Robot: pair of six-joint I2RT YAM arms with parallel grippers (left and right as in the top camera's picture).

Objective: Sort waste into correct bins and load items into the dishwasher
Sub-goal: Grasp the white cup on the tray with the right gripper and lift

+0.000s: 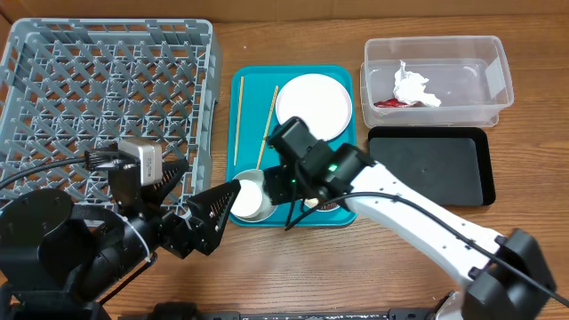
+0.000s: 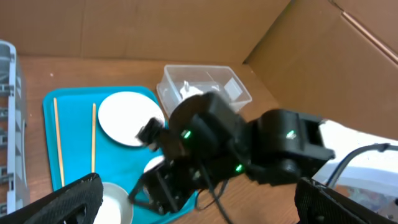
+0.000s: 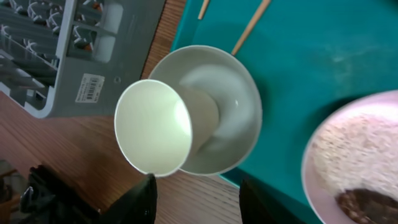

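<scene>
A small white cup (image 3: 152, 127) lies tilted in a pale grey bowl (image 3: 239, 112) at the teal tray's near left corner; both also show in the overhead view, cup (image 1: 248, 203), bowl (image 1: 252, 177). A white bowl of rice grains (image 3: 348, 149) with a brown lump (image 3: 367, 205) sits beside it. My right gripper (image 3: 199, 205) is open and empty just above and to the right of the cup. My left gripper (image 1: 216, 211) is open and empty, left of the cup. A white plate (image 1: 313, 105) and two chopsticks (image 1: 240, 116) lie on the tray.
The grey dish rack (image 1: 107, 80) stands at the far left. The clear tub (image 1: 494, 76) at the far right holds a white napkin (image 1: 413, 86) and a red wrapper (image 1: 388, 103). The black tray (image 1: 431, 164) lies in front of it. Cardboard walls stand behind.
</scene>
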